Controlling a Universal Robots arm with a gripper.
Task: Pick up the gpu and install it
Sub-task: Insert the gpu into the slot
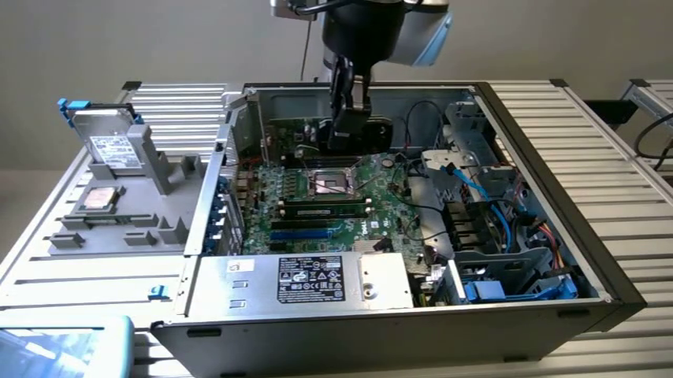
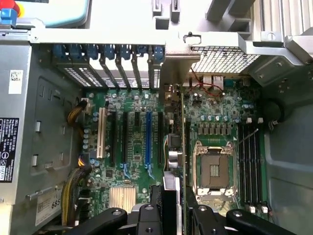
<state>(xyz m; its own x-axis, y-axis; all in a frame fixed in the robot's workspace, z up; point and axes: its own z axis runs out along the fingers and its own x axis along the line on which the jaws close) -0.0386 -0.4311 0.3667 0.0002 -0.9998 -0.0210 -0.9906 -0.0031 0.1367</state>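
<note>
As I look at the exterior view, the gripper (image 1: 347, 130) hangs inside the open computer case (image 1: 589, 157), clamped on the gpu (image 1: 299, 132). The card is held on edge above the motherboard (image 1: 315, 228), between the blue slot and the empty CPU socket (image 1: 331, 183). 1 hard drive (image 1: 110, 150) stands in a gray fixture (image 1: 158, 201) at the exterior view's left.

From the wrist, the fingers (image 2: 146, 218) pinch the gpu (image 2: 171, 196) edge-on, between the blue expansion slot (image 2: 148, 139) and the CPU socket (image 2: 212, 169). It is not seated yet.
</note>
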